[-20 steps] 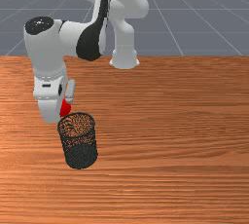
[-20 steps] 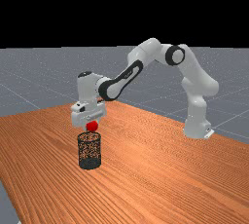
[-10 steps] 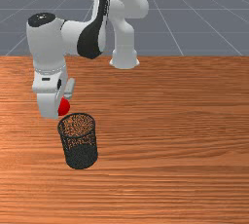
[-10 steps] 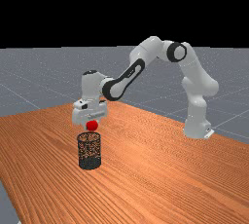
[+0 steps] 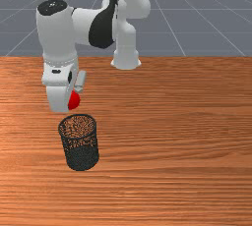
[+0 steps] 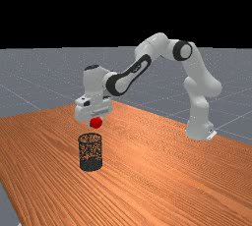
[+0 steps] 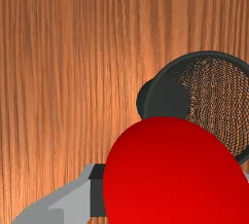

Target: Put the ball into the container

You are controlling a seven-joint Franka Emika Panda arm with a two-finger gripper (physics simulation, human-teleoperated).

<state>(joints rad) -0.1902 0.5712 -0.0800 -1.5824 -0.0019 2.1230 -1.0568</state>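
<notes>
One ball, clamped and held above the table

The ball (image 5: 74,100), smooth, round and evenly red, is gripped in the air by the gripper (image 6: 95,122); the fingers are clamped on it from two sides, a dark, squared pad (image 7: 97,198) being seen pressed to its curve in the wrist view, and a sliver of pale grey being seen at its other side. In the far view the ball is held higher than the rim of the bin (image 5: 81,158), with a gap left between them; in the wrist view part of the rim is covered by the ball.

The bin is stood upright on the table (image 5: 187,171); it is shaped as an open-topped cylinder, walled in fine black mesh through which orange-brown is seen, edged with a smooth dark ring and closed by a solid-looking dark base. The table is made of orange-brown wood, streaked with long, darker grain. The arm (image 6: 202,80) is formed of rounded, glossy white links, banded in black at the joints; it is bent high over the wood.
</notes>
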